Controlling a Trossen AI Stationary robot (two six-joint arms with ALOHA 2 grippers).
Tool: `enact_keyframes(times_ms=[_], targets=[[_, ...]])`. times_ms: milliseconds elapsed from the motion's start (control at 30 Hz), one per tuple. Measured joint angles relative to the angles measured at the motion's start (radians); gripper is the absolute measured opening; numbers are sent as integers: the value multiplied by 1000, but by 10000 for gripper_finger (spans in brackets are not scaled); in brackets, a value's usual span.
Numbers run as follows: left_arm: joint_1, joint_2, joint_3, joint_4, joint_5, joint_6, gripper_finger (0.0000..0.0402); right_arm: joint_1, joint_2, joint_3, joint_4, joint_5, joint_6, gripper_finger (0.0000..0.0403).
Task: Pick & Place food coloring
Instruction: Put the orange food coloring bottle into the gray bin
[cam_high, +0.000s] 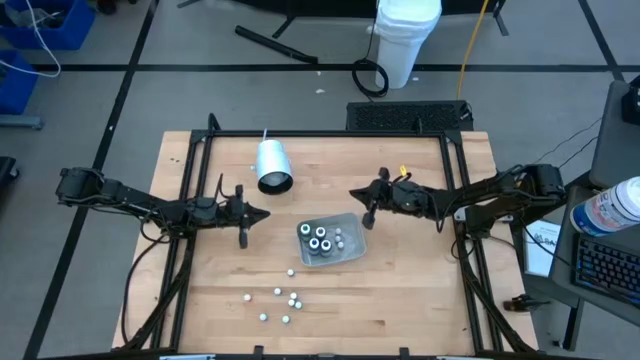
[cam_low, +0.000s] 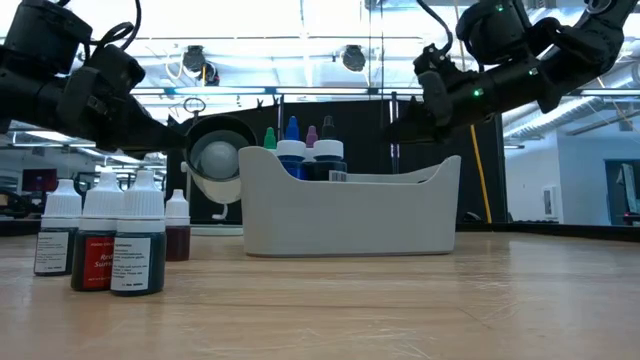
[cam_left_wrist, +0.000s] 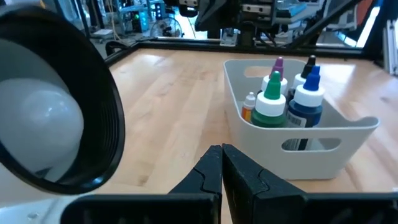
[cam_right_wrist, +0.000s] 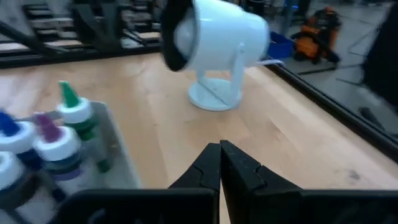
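Both arms hover over the counter (cam_high: 420, 290), nothing in hand. My left gripper (cam_high: 262, 214) is closed and empty, just left of the tray (cam_high: 352, 222). My right gripper (cam_high: 354, 192) is also closed and empty, just beyond the tray's far right corner.

Food coloring is split. Several bottles (cam_high: 319, 240) stand upright in the tray, tips up: green, blue, purple, black. The loose bottles (cam_high: 283, 304) sit scattered on the counter near the front edge, well apart from both grippers. In the low view a few stand packed side by side (cam_low: 102, 240).

Risks as I see them:
- The loose ones are small, light and clustered. Open jaws coming down could knock a neighbour over and send it rolling.
- Caps are narrow, so an off-centre pinch could squirt a bottle out sideways.
- The tray is already crowded; a drop-in could land on tips and tilt.
- The white lamp (cam_high: 272, 165) sits near my left arm's path, so a swing could clip it.
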Motion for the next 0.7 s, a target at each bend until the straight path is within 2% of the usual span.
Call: enact_keyframes(times_ms=[200,300,500,700], targets=[[0,0,0,0,0,-38,19,8,0,0,-26,-114,17,0],[0,0,0,0,-18,-36,19,25,0,0,-52,-126,25,0],[0,0,0,7,-50,-74,19,84,0,0,-124,160,45,0],[0,0,0,4,-50,-113,19,99,0,0,-126,164,49,0]])
